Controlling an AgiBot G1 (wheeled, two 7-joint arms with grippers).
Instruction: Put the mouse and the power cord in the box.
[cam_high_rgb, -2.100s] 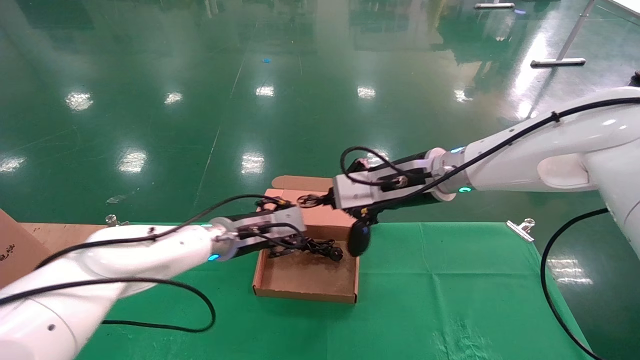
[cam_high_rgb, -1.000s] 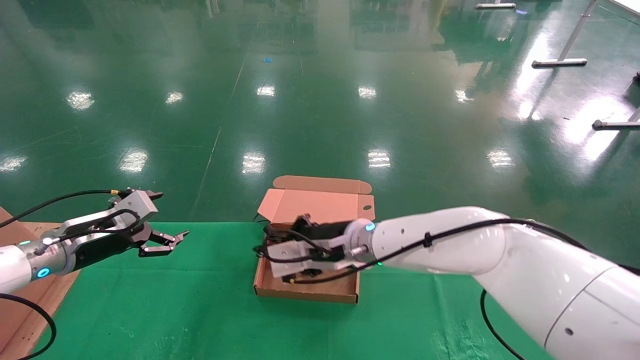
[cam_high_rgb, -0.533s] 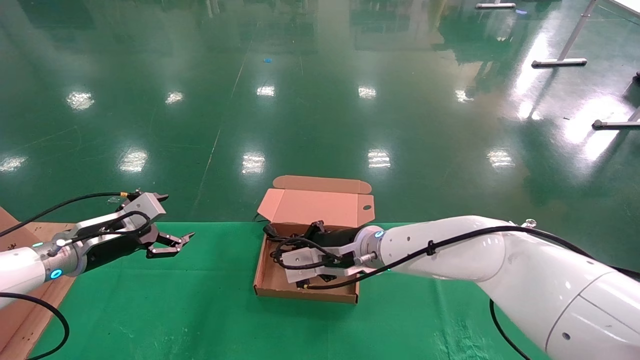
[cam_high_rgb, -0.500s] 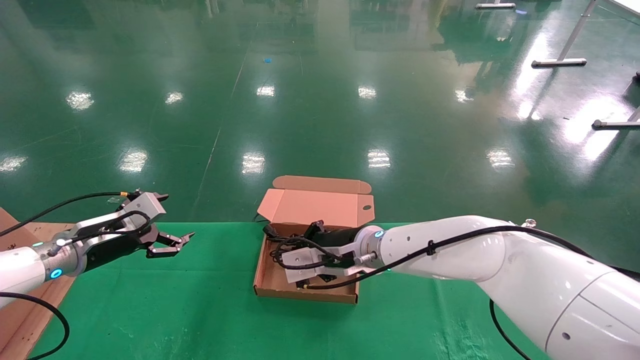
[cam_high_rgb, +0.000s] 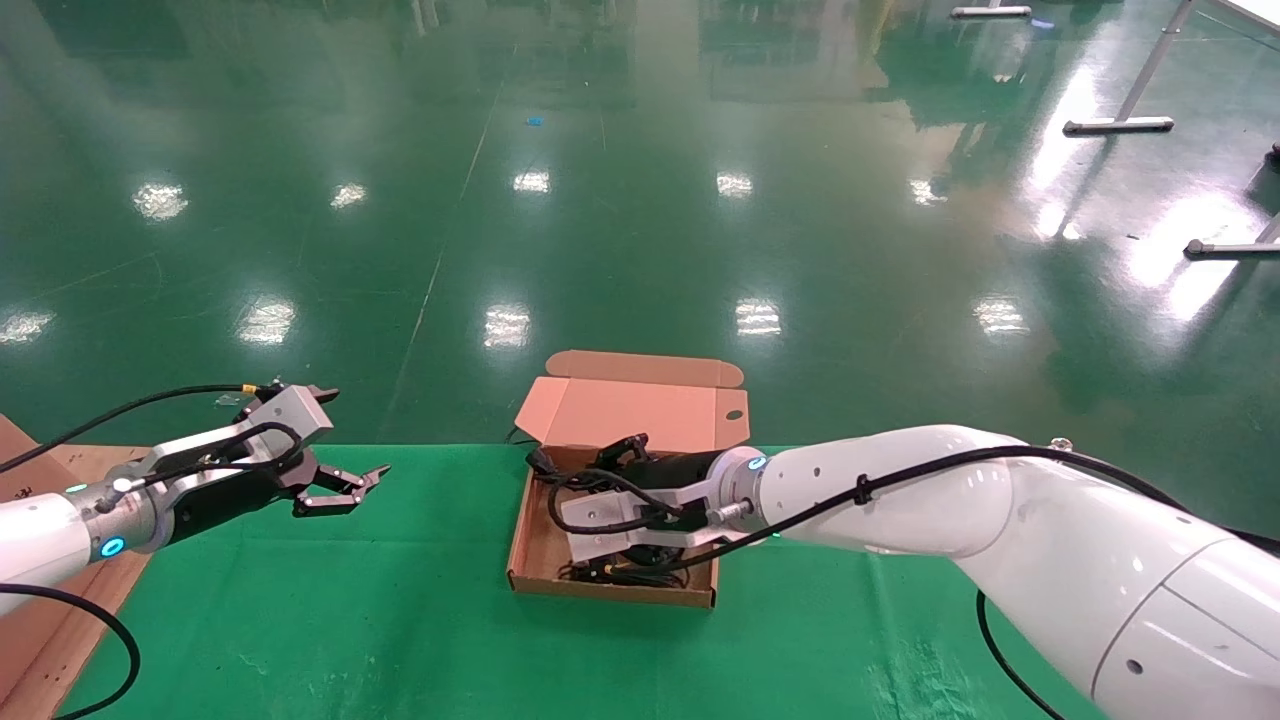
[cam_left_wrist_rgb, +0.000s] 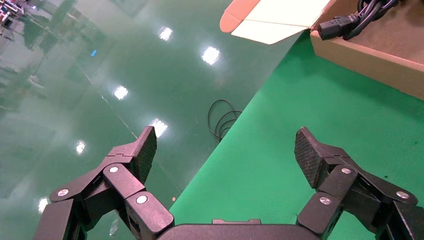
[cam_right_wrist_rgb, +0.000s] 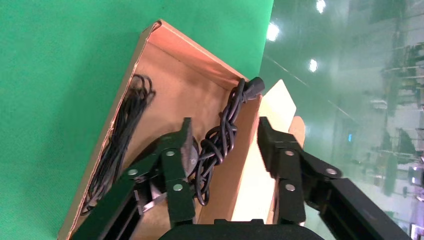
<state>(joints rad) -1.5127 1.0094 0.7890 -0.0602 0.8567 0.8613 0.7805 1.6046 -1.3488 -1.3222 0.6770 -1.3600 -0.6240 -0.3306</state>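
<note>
The brown box (cam_high_rgb: 528, 560) stands open in the middle of the green table, its lid (cam_high_rgb: 640, 412) leaning back. The bundled power cord (cam_right_wrist_rgb: 215, 150) lies inside along the back wall, its plug (cam_right_wrist_rgb: 252, 86) in a corner. My right gripper (cam_right_wrist_rgb: 225, 122) is open low over the box (cam_right_wrist_rgb: 165, 90), one finger inside and the other past the back wall; the cord runs loose between them. The mouse (cam_right_wrist_rgb: 188, 152) shows only as a dark shape with a pale patch behind one finger, its thin cable (cam_right_wrist_rgb: 120, 135) bunched along a wall. My left gripper (cam_high_rgb: 345, 488) hangs open to the box's left.
A larger cardboard sheet (cam_high_rgb: 30, 500) lies at the table's far left under my left arm. A metal clamp (cam_high_rgb: 1055, 445) sits on the far right edge of the green cloth (cam_high_rgb: 860, 620). A cable loop (cam_left_wrist_rgb: 222, 117) lies on the floor beyond the table.
My left gripper let go of the cord and drew back left. My right gripper brought the mouse into the box; over the last half second it shifted slightly, uncovering the thin cable near the front wall.
</note>
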